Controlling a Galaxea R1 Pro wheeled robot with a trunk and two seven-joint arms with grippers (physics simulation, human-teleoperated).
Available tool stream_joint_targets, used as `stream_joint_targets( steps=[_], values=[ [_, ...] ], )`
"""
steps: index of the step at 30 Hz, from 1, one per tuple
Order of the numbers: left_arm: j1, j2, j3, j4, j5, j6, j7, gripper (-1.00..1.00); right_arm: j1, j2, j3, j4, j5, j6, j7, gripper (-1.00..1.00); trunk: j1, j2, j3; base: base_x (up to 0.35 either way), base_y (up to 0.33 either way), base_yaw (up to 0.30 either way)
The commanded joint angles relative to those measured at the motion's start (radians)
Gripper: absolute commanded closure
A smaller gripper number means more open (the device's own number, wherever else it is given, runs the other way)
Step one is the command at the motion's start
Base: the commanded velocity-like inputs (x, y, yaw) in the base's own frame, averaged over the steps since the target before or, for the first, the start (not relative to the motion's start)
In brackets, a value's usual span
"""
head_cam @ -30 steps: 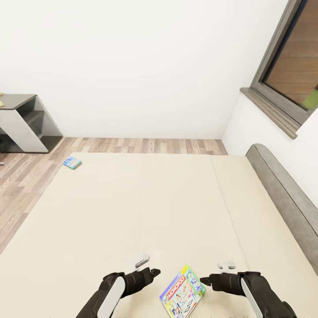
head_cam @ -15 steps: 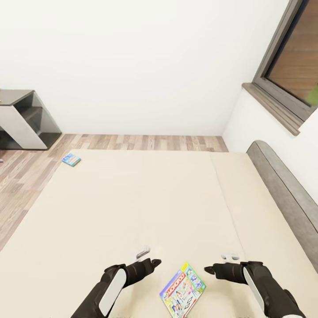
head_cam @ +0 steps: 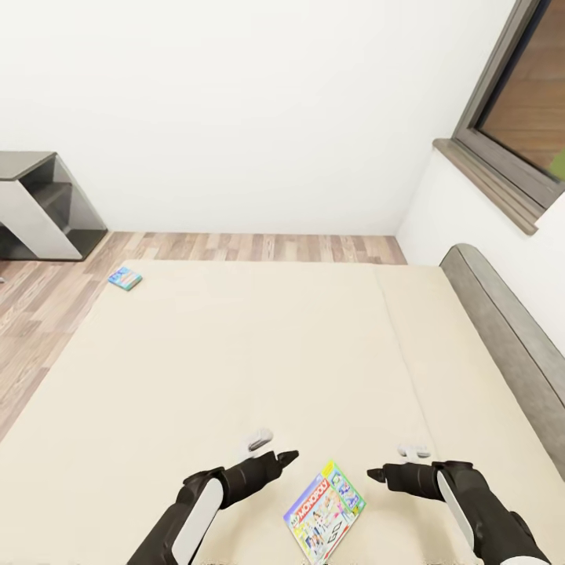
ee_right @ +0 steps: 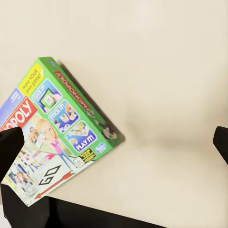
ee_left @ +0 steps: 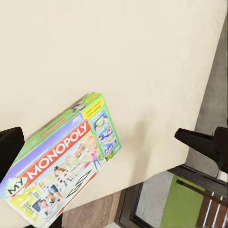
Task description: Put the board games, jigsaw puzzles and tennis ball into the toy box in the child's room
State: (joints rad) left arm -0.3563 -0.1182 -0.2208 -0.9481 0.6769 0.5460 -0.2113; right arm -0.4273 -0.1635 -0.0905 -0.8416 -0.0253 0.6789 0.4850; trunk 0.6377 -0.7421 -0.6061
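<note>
I see one bed (head_cam: 235, 353) carrying two board games: the Monopoly box (head_cam: 324, 512) at its near edge between my released left fingers (head_cam: 284, 457) and right fingers (head_cam: 378, 474), one small blue box (head_cam: 125, 278) at its far left corner.

The print on the small blue game (head_cam: 125, 278) at the bed's (head_cam: 235, 353) far corner is too small for me to read. The Monopoly box (head_cam: 324, 512) runs off the head view's lower edge. The shelf unit (head_cam: 31, 205) is cut at the left edge.
</note>
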Motion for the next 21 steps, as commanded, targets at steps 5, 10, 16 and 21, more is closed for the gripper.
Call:
stream_joint_targets(
  steps=[5, 10, 16, 21],
  values=[
    [0.005, 0.000, -0.006, -0.006, 0.004, 0.005, -0.020, -1.00, -0.001, 0.001, -0.003, -0.002, -0.004, 0.007, 0.004, -1.00, 0.000, -0.001, -0.009, 0.000, 0.000, 0.000],
    [0.009, 0.000, -0.016, -0.009, 0.004, 0.005, -0.034, -1.00, -0.001, 0.002, -0.003, -0.001, -0.004, 0.007, 0.005, -1.00, 0.000, -0.001, -0.017, 0.000, 0.000, 0.000],
    [0.015, 0.001, -0.021, -0.010, 0.004, 0.005, -0.043, -1.00, -0.001, 0.004, -0.001, 0.000, -0.004, 0.007, 0.007, -1.00, 0.000, -0.001, -0.027, 0.000, 0.000, 0.000],
    [0.020, 0.002, -0.022, -0.010, 0.004, 0.005, -0.054, -1.00, 0.000, 0.005, 0.004, 0.001, -0.003, 0.007, 0.007, -1.00, 0.000, -0.001, -0.035, 0.000, 0.000, 0.000]
  ],
)
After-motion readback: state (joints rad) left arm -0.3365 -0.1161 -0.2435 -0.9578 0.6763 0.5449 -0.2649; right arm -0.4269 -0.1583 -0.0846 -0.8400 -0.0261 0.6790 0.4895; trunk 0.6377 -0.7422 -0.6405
